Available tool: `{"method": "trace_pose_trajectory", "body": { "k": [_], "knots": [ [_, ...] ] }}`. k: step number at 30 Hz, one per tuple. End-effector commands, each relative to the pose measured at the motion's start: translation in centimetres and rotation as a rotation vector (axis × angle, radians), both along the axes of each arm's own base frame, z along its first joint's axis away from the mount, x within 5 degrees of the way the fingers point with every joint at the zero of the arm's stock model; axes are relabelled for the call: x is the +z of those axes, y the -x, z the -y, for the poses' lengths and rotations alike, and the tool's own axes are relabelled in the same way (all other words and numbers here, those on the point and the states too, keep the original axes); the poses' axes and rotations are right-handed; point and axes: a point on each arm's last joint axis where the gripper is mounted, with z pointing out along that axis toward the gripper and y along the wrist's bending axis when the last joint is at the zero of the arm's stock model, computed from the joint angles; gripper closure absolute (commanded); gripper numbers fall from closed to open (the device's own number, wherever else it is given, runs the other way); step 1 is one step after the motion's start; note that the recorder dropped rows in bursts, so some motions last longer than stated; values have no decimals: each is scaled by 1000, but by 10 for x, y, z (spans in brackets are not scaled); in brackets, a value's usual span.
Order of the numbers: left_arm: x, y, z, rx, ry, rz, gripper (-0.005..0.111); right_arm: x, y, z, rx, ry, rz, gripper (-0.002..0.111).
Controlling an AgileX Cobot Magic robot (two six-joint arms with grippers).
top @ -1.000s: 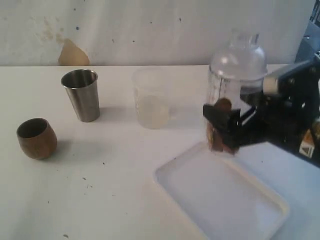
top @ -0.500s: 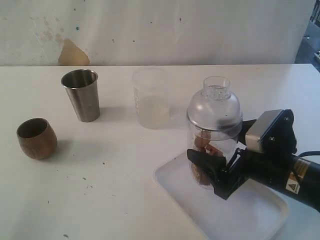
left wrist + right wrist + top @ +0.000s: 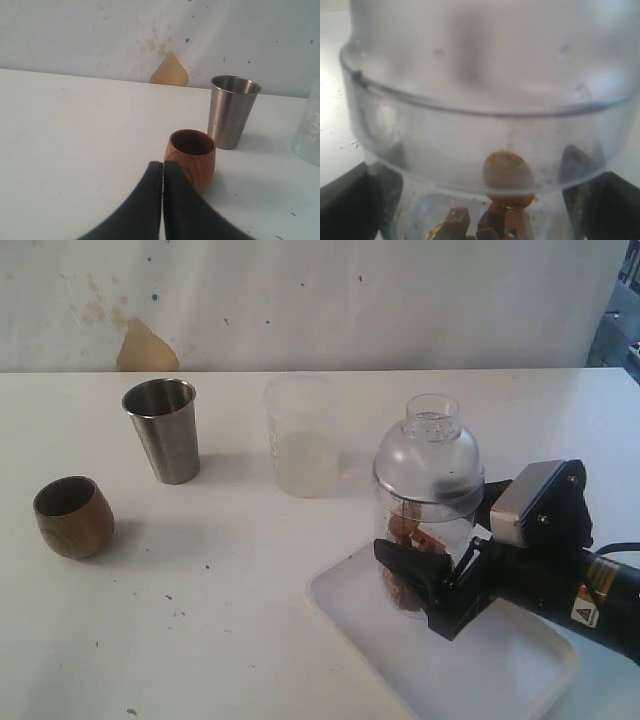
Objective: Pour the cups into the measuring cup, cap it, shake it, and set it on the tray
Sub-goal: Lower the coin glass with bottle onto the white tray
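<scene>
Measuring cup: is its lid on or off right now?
On. The clear dome lid sits squarely on the measuring cup rim, with brown pieces visible inside beneath it.

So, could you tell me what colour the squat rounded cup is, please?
The wooden cup is warm reddish-brown, clearest in the left wrist view.

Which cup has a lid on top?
The tall clear measuring cup, capped with a dome lid and held by the right gripper. The steel tumbler, wooden cup and frosted container are all open-topped.
</scene>
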Motion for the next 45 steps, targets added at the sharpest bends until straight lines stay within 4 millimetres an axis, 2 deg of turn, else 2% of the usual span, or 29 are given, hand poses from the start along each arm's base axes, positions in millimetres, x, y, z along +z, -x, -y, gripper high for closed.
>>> {"method": "trace_pose_trajectory", "body": {
  "k": [1,3,11,15,17,19,23,25,27,30,33,38,43,45],
  "knots": [
    [-1,0,0,1,4,4,106,5,-2,1,-12,-43,46,27],
    [-1,0,0,1,4,4,106,7,-4,0,-11,-43,54,17],
    [-1,0,0,1,4,4,106,7,-5,1,-21,-46,56,16],
    [-1,0,0,1,4,4,106,19,-3,2,-34,-82,82,18],
    [-1,0,0,1,4,4,106,30,0,2,-37,-114,107,25],
    [-1,0,0,1,4,4,106,43,4,2,-36,-141,144,37],
    [-1,0,0,1,4,4,106,76,17,3,-26,-162,287,72],
    [-1,0,0,1,4,4,106,91,25,4,-26,-171,360,85],
    [-1,0,0,1,4,4,106,108,37,5,-21,-191,428,93],
    [-1,0,0,1,4,4,106,120,48,9,-61,-193,399,97],
    [-1,0,0,1,4,4,106,117,51,15,-147,-152,287,97],
    [-1,0,0,1,4,4,106,114,50,7,-45,-196,293,97],
    [-1,0,0,1,4,4,106,81,28,3,-20,-149,173,106],
    [-1,0,0,1,4,4,106,68,20,0,17,-135,178,108]
  ]
}}
